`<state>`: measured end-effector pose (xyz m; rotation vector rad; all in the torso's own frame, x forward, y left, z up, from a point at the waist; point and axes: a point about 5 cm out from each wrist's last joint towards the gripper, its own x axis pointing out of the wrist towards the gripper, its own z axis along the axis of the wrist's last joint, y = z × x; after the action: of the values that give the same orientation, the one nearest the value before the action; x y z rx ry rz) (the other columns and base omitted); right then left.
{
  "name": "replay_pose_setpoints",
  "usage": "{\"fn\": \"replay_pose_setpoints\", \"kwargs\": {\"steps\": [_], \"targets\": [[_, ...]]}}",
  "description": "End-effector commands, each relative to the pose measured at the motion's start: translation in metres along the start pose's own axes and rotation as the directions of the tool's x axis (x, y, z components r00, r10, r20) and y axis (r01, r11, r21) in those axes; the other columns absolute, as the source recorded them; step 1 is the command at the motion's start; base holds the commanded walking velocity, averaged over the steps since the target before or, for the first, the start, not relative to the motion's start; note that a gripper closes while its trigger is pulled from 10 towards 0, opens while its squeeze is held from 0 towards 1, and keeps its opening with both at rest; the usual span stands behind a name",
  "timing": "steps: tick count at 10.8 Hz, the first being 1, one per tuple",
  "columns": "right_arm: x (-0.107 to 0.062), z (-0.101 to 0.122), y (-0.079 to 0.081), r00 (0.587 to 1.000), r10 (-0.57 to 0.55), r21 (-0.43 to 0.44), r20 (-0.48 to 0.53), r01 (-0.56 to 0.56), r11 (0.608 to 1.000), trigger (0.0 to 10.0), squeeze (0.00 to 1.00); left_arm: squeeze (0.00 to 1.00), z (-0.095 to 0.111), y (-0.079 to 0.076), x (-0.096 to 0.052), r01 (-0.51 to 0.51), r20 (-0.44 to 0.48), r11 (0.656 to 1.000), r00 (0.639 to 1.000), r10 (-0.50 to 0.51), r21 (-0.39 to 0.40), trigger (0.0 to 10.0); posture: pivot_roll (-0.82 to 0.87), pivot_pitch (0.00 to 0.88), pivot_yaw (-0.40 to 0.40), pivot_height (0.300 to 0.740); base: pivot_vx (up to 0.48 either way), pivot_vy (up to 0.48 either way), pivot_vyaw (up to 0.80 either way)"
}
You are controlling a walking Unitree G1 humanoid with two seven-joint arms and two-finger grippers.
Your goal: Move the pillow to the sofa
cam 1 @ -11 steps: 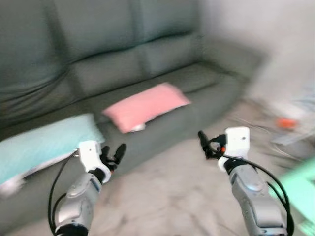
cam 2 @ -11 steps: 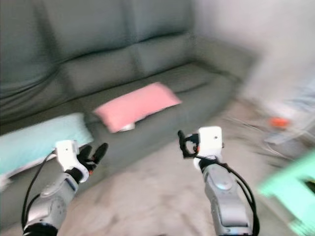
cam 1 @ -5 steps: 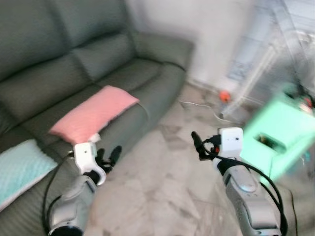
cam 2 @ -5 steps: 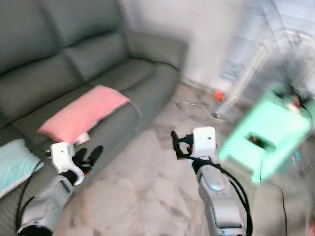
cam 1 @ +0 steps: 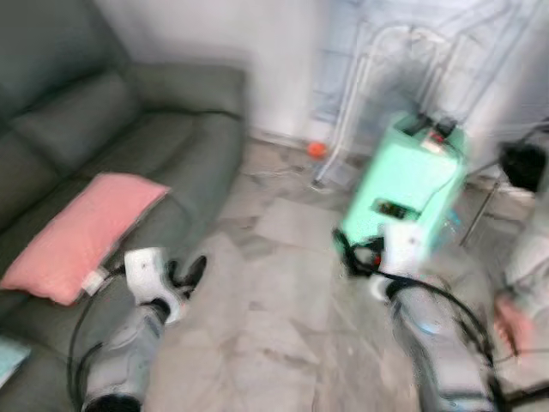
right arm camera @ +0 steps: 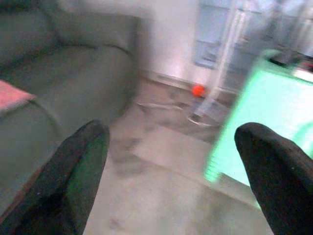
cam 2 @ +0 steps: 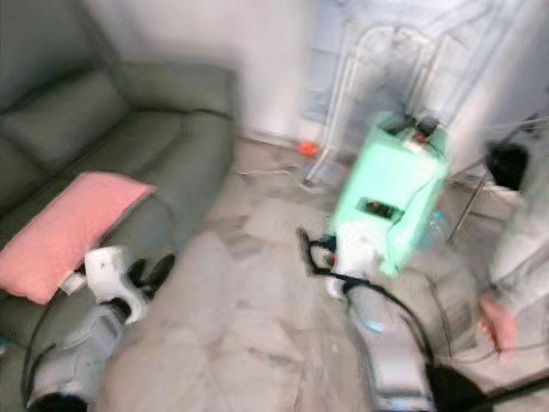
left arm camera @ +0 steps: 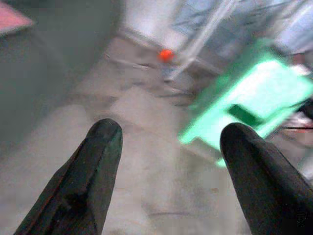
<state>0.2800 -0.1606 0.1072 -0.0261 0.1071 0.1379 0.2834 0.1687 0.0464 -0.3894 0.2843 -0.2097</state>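
Pink pillow (cam 1: 75,235) lying on the grey sofa (cam 1: 163,129) seat near its front edge, left gripper (left arm camera: 166,147) and right gripper (right arm camera: 171,147) both spread wide, empty, over the floor (cam 1: 266,318), green stool (cam 1: 407,184) beyond.

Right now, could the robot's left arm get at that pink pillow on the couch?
Probably yes. The left gripper hangs open by the sofa's front edge, and the pink pillow lies on the seat just beyond it with nothing between. The blur makes the gap hard to judge.
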Motion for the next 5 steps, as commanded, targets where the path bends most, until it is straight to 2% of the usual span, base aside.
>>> {"fn": "replay_pose_setpoints", "kwargs": {"steps": [1, 4, 5], "targets": [[0.0035, 0.0070, 0.0081, 0.999, 0.021, 0.009, 0.029, -0.021, 1.000, 10.0, 0.00, 0.00, 0.0052, 0.0093, -0.0042, -0.021, 0.010, 1.000, 1.000, 0.021, 0.017, 10.0, -0.21, 0.066, -0.014, 0.740, 0.270, 0.000, 0.00], [0.0032, 0.0071, 0.0084, 0.999, 0.022, 0.008, 0.031, -0.022, 1.000, 10.0, 0.00, 0.00, 0.0056, 0.0080, -0.0040, -0.017, 0.012, 1.000, 1.000, 0.017, 0.013, 10.0, -0.21, 0.067, -0.012, 0.740, 0.315, 0.000, 0.00], [0.0032, 0.0072, 0.0088, 0.999, 0.023, 0.008, 0.033, -0.024, 1.000, 10.0, 0.00, 0.00, 0.0053, 0.0075, -0.0044, -0.015, 0.012, 1.000, 1.000, 0.015, 0.012, 10.0, -0.21, 0.066, -0.011, 0.740, 0.480, 0.000, 0.00]]}}
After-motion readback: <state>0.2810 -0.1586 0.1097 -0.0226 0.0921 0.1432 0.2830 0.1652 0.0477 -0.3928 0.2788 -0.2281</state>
